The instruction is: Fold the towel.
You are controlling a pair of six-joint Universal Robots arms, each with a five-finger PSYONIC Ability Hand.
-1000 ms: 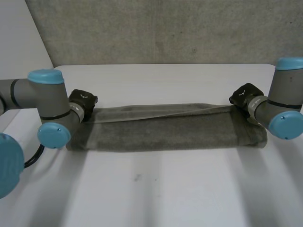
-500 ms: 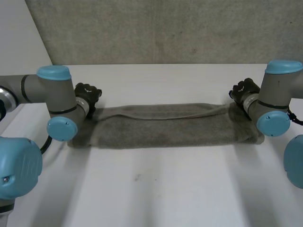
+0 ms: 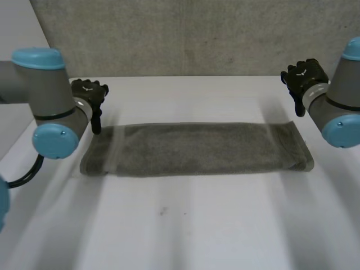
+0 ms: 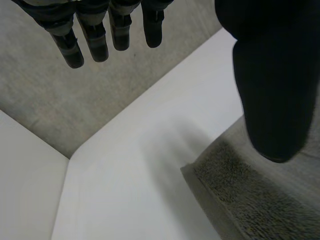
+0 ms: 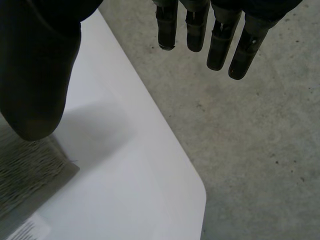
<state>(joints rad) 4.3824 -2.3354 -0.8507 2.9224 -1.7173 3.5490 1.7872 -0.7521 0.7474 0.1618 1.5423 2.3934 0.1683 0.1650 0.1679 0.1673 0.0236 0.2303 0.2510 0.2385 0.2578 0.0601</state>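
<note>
A grey towel (image 3: 197,148) lies folded into a long strip across the white table (image 3: 185,225). My left hand (image 3: 90,93) hovers above the towel's far left corner, fingers straight and empty. My right hand (image 3: 304,76) hangs above and beyond the far right corner, open too. In the left wrist view the fingers (image 4: 95,35) and thumb (image 4: 272,85) spread wide over a towel corner (image 4: 240,200). In the right wrist view the fingers (image 5: 215,30) and thumb (image 5: 35,75) stand apart above the towel's corner (image 5: 30,175), which carries a white label (image 5: 25,232).
Grey floor (image 3: 197,39) lies beyond the table's far edge. A rounded table corner (image 5: 197,190) shows under my right hand. Bare table stretches in front of the towel.
Both hands have let go of the towel's far edge and risen away from it. The raised fold has dropped flat, leaving a neat strip.
</note>
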